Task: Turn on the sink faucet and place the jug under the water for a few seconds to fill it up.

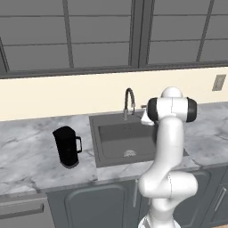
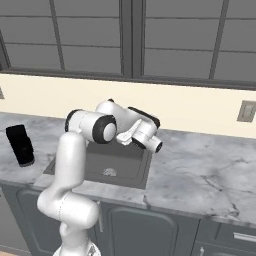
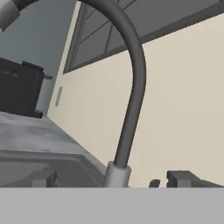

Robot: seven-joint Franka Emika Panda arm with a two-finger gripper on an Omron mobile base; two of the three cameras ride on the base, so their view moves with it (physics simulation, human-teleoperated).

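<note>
The sink faucet [image 1: 129, 102], a slim dark gooseneck, rises at the back rim of the sink [image 1: 111, 151]. In the hand view its stem [image 3: 131, 94] fills the middle, close up. My gripper [image 3: 113, 179] is open, and its two fingertips [image 3: 43, 177] stand wide apart on either side of the faucet's pale base, holding nothing. The black jug [image 1: 67, 146] stands upright on the counter left of the sink, well away from my hand; from the right base it shows at the far left [image 2: 20, 145]. No water shows under the nozzle.
Grey marble counter [image 1: 26, 156] runs both sides of the basin, with a broad stretch to the right [image 2: 200, 175]. A boxy black coffee machine [image 3: 19, 92] stands further along. A wall outlet [image 1: 219, 82] and windows lie behind; cabinet doors [image 1: 95, 207] are below.
</note>
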